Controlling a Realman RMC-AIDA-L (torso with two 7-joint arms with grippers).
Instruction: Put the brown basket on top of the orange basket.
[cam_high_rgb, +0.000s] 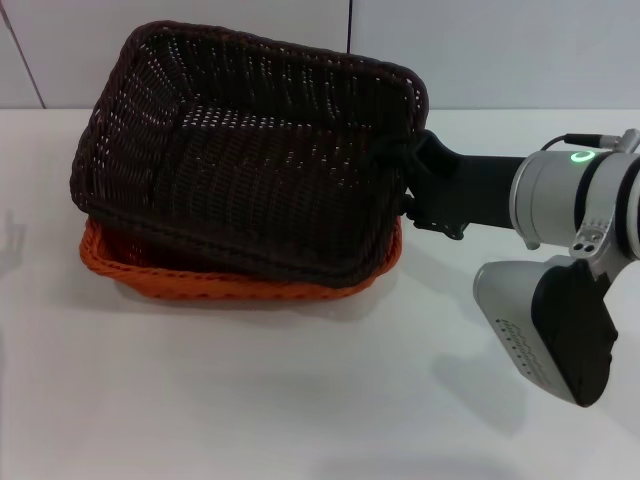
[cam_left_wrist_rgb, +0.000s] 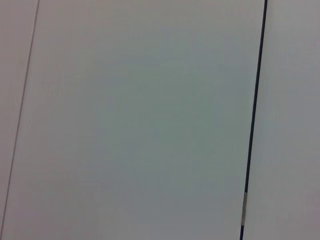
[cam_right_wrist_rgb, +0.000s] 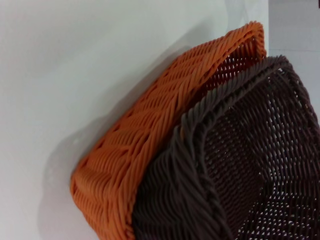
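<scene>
Brown basket (cam_high_rgb: 250, 160) sits on the orange basket (cam_high_rgb: 240, 285), tilted: its far edge is raised toward the back wall and its near edge is low, down inside the orange rim. Opening faces up and toward the camera. Only the orange basket's near and left rim plus a bit of its right corner show from the head view; the rest is covered. Both are on the white table (cam_high_rgb: 300, 400), left of centre, toward the far side.

Right gripper (cam_high_rgb: 408, 178) reaches in from the right and meets the brown basket's right-hand rim. Fingers are opening at that rim, though black fingers against dark weave make the exact contact hard to read. Its grey wrist with the green light sits further right, well apart from the baskets.

Right wrist view: 2 corners of each basket, brown basket (cam_right_wrist_rgb: 235, 165) nested against the orange basket (cam_right_wrist_rgb: 150, 145), brown rim riding just above the orange wall.

Left gripper is out of view; left wrist view shows only a pale wall panel (cam_left_wrist_rgb: 140, 120) with a dark seam.
</scene>
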